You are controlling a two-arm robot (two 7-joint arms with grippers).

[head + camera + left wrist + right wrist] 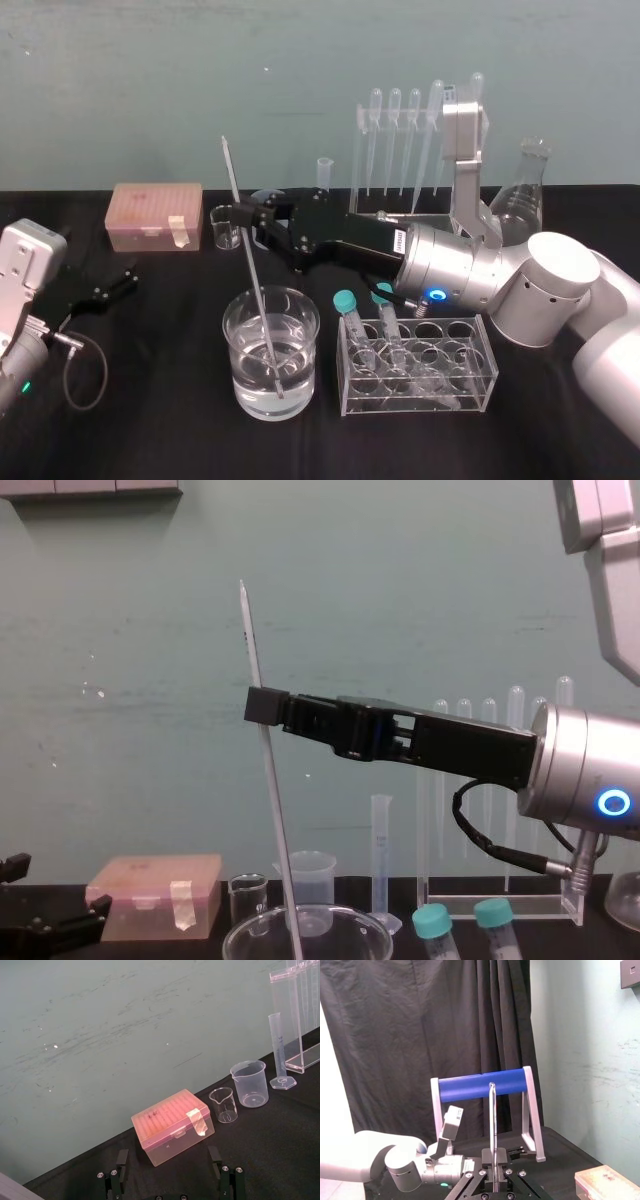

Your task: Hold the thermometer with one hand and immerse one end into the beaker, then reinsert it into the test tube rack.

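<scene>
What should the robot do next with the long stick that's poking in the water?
Probably lift it straight up. The right gripper is shut on the thermometer, whose lower end sits in the water of the beaker, so the dip looks done. It must clear the rim before heading to the test tube rack behind. The left gripper lies open at the left of the table.

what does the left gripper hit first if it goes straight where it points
Probably the pink tip box, straight ahead of the left gripper, whose fingers are open; depth is unclear.
</scene>
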